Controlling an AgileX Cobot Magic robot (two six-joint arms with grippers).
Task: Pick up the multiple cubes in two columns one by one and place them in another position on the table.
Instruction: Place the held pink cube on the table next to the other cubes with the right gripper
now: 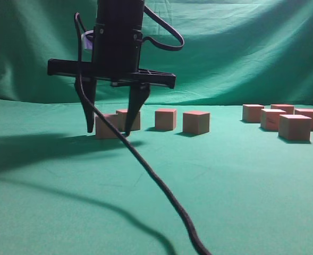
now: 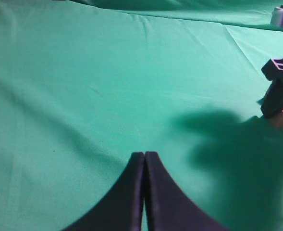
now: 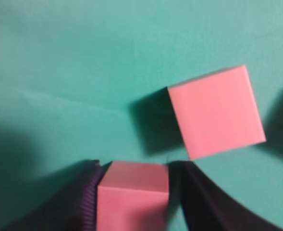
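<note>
Near the left of the exterior view, my right gripper point(image 1: 108, 131) hangs with its tips down at the table point(image 1: 145, 186), reaching across from its own side. Its fingers straddle a cube point(image 1: 107, 126) that rests on the cloth, with a small gap on each side, so it is open. In the right wrist view that cube point(image 3: 133, 192) sits between the jaws of the right gripper point(image 3: 134, 166), and a second cube point(image 3: 215, 110) lies just beyond. More cubes point(image 1: 166, 119) point(image 1: 196, 122) continue the row. My left gripper point(image 2: 144, 154) is shut and empty over bare cloth.
Several more cubes point(image 1: 294, 127) stand grouped at the right of the table. A black cable point(image 1: 161, 191) trails from the arm across the front. The wrinkled green backdrop point(image 1: 241, 53) closes the far side. In the left wrist view the right gripper point(image 2: 279, 94) shows at the right edge.
</note>
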